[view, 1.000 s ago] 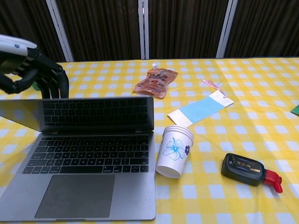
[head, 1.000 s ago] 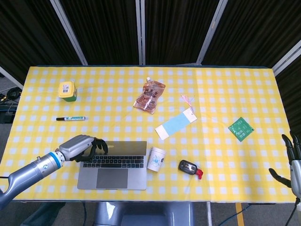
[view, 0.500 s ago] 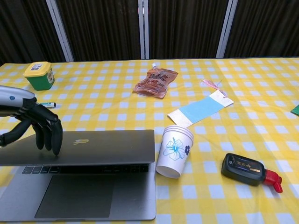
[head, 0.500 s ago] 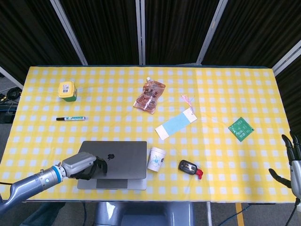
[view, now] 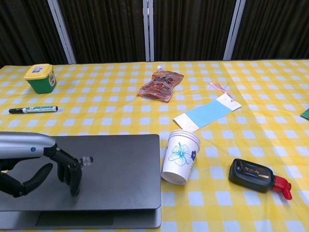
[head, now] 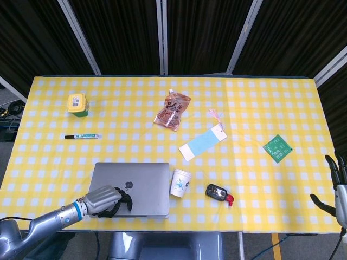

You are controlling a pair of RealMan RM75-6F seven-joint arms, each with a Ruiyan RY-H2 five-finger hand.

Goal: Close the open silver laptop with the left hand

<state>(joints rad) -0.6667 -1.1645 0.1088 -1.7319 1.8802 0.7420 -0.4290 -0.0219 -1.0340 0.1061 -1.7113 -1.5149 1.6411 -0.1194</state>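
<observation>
The silver laptop (head: 138,180) lies at the table's front left with its lid almost flat on the base. In the chest view the laptop (view: 120,169) shows only a thin gap along its front edge. My left hand (head: 106,200) rests on the lid's near left part, its dark fingers (view: 71,175) curved down and touching the lid, holding nothing. My right hand (head: 336,185) hangs off the table's right front corner with its fingers spread and nothing in it.
A paper cup (view: 181,157) lies on its side right beside the laptop's right edge. A black and red bottle lies further right. Behind are a snack pouch (head: 172,110), a blue card (head: 203,143), a green tub (head: 78,103), a marker (head: 81,136) and a green card (head: 278,148).
The laptop lid has swung from upright to almost flat. My left hand went over the lid's top and came down toward the front with it. The right hand has not moved.
</observation>
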